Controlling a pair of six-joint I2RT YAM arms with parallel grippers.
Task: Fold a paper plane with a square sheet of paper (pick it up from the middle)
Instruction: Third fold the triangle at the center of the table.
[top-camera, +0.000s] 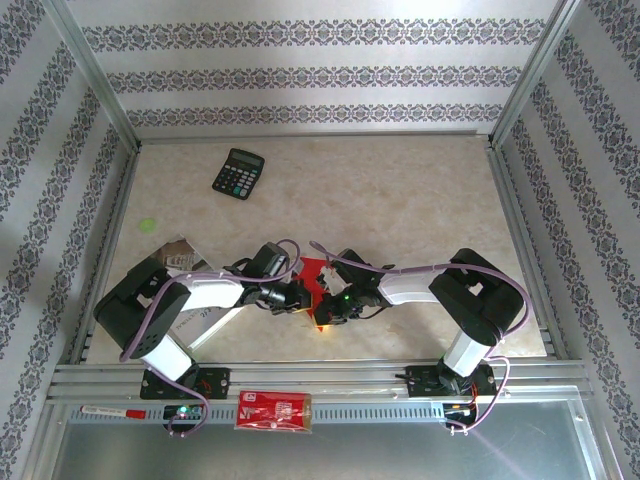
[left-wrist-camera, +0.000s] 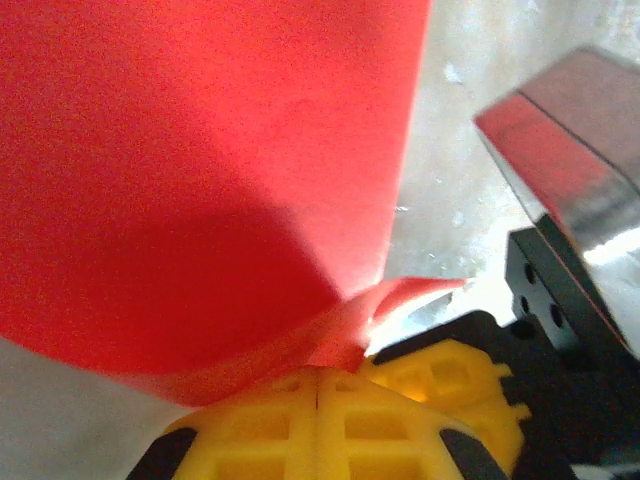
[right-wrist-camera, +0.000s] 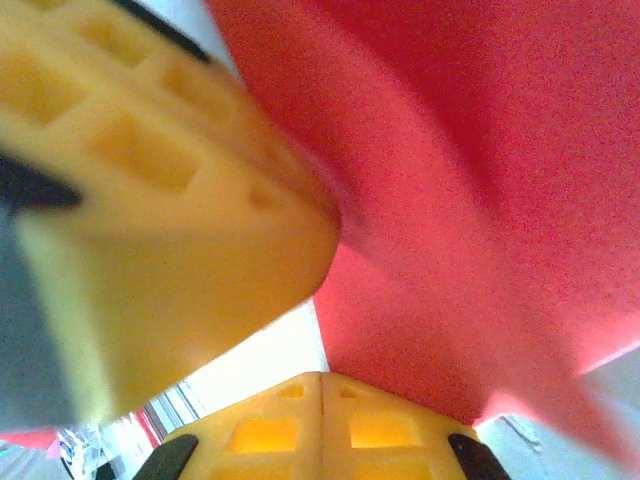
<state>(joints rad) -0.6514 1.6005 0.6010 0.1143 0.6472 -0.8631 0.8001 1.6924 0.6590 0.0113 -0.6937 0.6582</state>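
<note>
Left claw (left-wrist-camera: 318, 388) is right at the lens in the left wrist view. Yellow fingers (left-wrist-camera: 262, 425) are pressed together with no gap at the seam, clamped on a creased edge of the red paper (left-wrist-camera: 200, 180). The paper fans up and to the left from the tips.

Right wrist view: right claw (right-wrist-camera: 322, 385) is at the bottom edge, fingers also tight together, and the paper's lower edge runs down into the tips. The paper spreads up and to the right. The big blurred yellow finger at upper left belongs to the left claw and touches the same paper.

Top view: both arms reach inward and the claws meet tip to tip near the front middle of the table (top-camera: 420, 200), with the paper pinched between them. It's partly folded; exact shape unclear. Calculator (top-camera: 238, 173) is at back left, well apart. White booklet (top-camera: 178, 256) lies partly under the left arm. Red printed packet (top-camera: 274, 410) sits on the front rail (top-camera: 400, 412).
</note>
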